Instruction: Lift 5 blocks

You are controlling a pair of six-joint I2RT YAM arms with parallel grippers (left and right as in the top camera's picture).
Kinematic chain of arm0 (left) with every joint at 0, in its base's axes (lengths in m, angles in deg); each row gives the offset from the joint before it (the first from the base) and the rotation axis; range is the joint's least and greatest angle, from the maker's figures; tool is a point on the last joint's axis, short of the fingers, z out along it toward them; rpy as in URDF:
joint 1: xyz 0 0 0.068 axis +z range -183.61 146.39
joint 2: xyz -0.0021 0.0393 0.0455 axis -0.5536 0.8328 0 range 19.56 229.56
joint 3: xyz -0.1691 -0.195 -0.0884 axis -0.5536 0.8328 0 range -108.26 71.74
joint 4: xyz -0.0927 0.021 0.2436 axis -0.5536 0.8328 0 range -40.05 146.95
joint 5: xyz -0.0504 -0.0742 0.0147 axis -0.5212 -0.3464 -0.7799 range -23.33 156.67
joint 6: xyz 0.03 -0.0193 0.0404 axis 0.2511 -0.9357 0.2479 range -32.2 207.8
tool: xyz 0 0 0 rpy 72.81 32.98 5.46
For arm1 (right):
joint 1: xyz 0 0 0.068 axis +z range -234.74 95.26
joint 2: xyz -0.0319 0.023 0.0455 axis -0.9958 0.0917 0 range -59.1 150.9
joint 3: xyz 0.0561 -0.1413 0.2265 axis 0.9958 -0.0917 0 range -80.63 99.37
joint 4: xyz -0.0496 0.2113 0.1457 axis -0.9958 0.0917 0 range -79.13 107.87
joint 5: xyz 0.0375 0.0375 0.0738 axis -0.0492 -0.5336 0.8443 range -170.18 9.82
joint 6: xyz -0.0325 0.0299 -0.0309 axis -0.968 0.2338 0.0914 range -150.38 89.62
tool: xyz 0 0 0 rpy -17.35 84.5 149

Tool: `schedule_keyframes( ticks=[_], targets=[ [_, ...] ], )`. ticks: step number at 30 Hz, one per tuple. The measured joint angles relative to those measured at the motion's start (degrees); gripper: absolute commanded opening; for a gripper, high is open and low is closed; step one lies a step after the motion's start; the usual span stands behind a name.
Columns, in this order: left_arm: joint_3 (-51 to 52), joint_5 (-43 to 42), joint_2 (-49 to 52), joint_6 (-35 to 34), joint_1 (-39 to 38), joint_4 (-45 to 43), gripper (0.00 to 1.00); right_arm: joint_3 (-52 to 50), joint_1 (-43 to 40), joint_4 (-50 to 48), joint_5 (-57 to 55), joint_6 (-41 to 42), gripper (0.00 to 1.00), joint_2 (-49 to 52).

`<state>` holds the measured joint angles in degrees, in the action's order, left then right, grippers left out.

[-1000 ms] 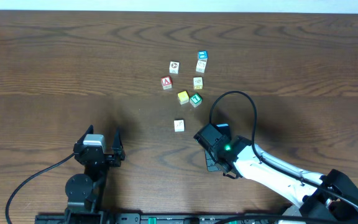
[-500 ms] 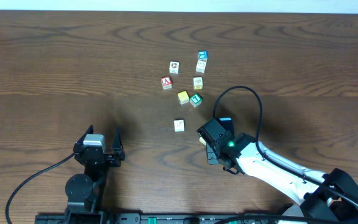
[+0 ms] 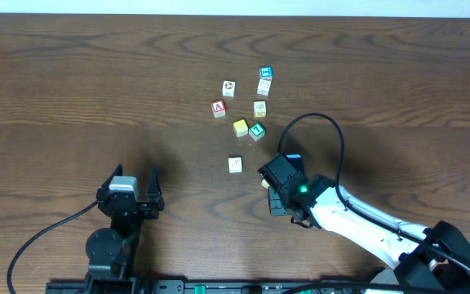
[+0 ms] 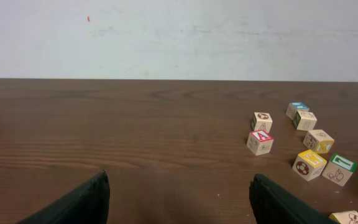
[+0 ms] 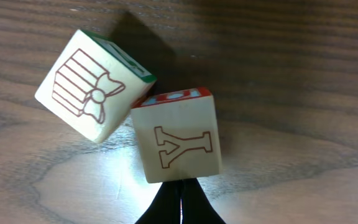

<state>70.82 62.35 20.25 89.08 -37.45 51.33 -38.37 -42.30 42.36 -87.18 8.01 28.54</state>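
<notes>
The left fingers [image 4: 76, 204] are held wide apart; the right fingers [image 5: 180, 204] are pressed shut, empty. The blocks [image 3: 240, 126] are scattered on the bench [image 3: 55, 82], right of the red "A" cube [image 3: 218, 108].

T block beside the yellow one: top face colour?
Green on the T block; the overhead view shows it best.

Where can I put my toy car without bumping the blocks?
The big bare patch is the left half of the table, from the red A cube leftward and beyond the open left gripper. The far right, past the blue-topped cube, is bare too. It is crowded in the middle cluster and at the shut right gripper, where two cubes touch.
</notes>
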Motion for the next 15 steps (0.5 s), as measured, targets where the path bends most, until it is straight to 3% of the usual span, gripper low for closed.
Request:
schedule_keyframes(
  ticks=[15],
  targets=[
    [0.0, 0.0, 0.0, 0.0, 0.0, 0.0, 0.73, 0.0, 0.0, -2.3, 1.4, 0.0, 0.01, 0.0]
  ],
)
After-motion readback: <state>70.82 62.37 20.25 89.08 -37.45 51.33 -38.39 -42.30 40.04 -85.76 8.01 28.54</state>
